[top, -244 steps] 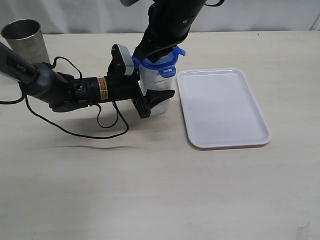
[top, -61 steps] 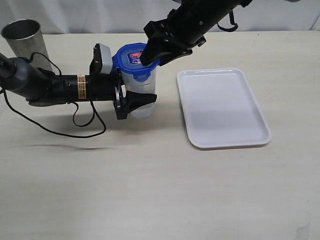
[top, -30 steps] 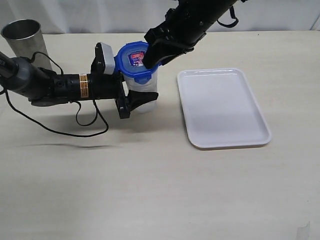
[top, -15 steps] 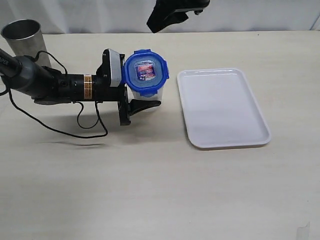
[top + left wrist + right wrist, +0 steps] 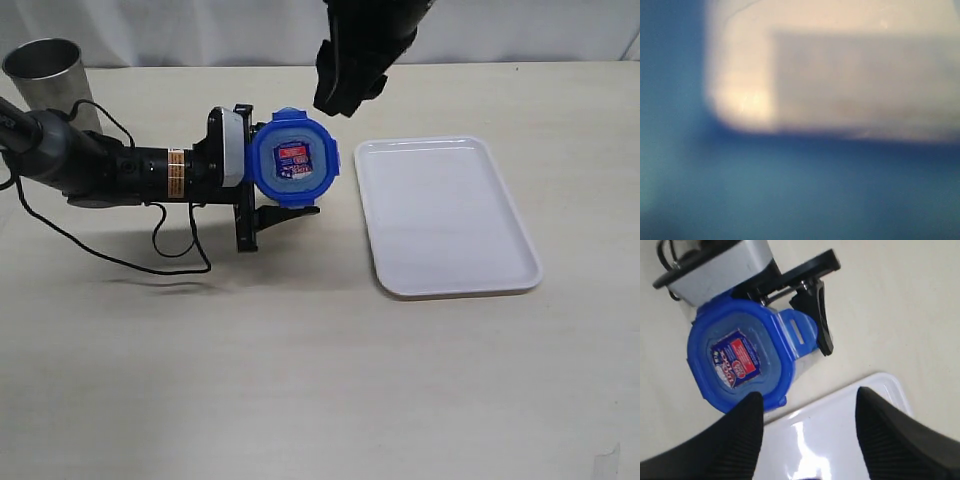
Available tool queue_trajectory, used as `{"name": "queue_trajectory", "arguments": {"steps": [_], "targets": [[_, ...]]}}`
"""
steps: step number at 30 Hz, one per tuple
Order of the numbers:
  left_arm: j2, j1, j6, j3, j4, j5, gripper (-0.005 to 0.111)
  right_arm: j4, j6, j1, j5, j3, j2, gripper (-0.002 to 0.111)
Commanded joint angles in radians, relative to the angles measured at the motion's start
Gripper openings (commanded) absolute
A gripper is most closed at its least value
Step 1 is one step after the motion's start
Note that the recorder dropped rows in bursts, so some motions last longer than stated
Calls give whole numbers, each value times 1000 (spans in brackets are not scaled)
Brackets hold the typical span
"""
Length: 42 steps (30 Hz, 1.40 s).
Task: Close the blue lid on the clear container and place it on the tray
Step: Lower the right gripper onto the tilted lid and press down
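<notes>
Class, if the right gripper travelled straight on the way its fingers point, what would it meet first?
Probably the corner of the tray, or the table just beside it; the right gripper aims past the blue lid. Depth is unclear.

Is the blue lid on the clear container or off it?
On: the blue lid covers the clear container at its mouth, sticker facing outward. Whether its tabs are latched, cannot tell.

Nothing can be read for certain. The blue lid (image 5: 294, 162) carries a red-and-blue sticker (image 5: 737, 362) whose white lettering is too small and blurred to make out. An orange-yellow label band (image 5: 176, 172) on the left arm (image 5: 100, 168) has tiny, illegible print.
</notes>
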Motion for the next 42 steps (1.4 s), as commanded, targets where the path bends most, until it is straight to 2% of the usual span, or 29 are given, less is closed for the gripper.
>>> {"name": "queue_trajectory", "arguments": {"steps": [1, 5, 19, 24, 29, 32, 42], "targets": [[-12, -3, 30, 0, 18, 49, 0, -147, 73, 79, -1, -22, 18, 53], [-13, -3, 46, 0, 26, 51, 0, -133, -47, 114, 0, -23, 36, 53], [-13, -3, 49, 0, 26, 45, 0, -172, -136, 118, -51, -23, 140, 49], [-13, -3, 47, 0, 26, 45, 0, -109, -175, 118, -50, -23, 154, 49], [-13, -3, 43, 0, 26, 28, 0, -90, -168, 118, -58, -23, 157, 49], [-13, -3, 29, 0, 26, 17, 0, -66, -166, 118, -17, -23, 177, 38], [-13, -3, 20, 0, 21, -25, 0, -68, -153, 118, 30, -21, 260, 38]]}}
